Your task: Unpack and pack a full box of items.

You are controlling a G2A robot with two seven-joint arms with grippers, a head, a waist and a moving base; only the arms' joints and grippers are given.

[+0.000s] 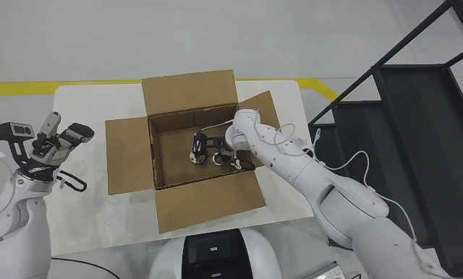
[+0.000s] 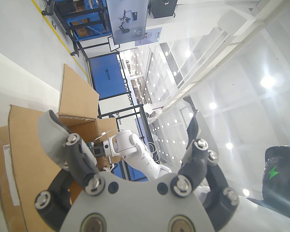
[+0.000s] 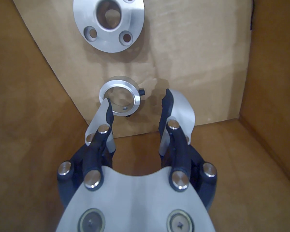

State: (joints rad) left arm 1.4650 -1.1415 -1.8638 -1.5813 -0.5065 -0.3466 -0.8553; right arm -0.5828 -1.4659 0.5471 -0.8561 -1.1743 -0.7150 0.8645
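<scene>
Top view gives you the cardboard box (image 1: pixel 188 91) standing open on the white table (image 1: pixel 87 207), all four flaps folded outward. The right arm goes over the box's rim and down inside, and the right gripper (image 3: pixel 138 98) hangs low above the box floor.

From the right wrist view, you can see two metal parts lying flat on that floor. A round flange (image 3: pixel 108 13) with a centre bore and four bolt holes lies near one inner wall of the box. A smaller shaft collar (image 3: pixel 135 98) with a black set screw in its side lies between the flange and the gripper, apart from the flange.

The right gripper's fingers are spread apart and grip nothing. One fingertip (image 3: pixel 108 107) crosses in front of the collar's rim, and you cannot tell whether it touches the metal. The other fingertip stands off to the collar's far side.

The left gripper (image 1: pixel 65 134) hangs outside the box, well beyond its side flap, at the table's edge. Its fingers (image 2: pixel 50 126) are spread wide with nothing between them.
</scene>
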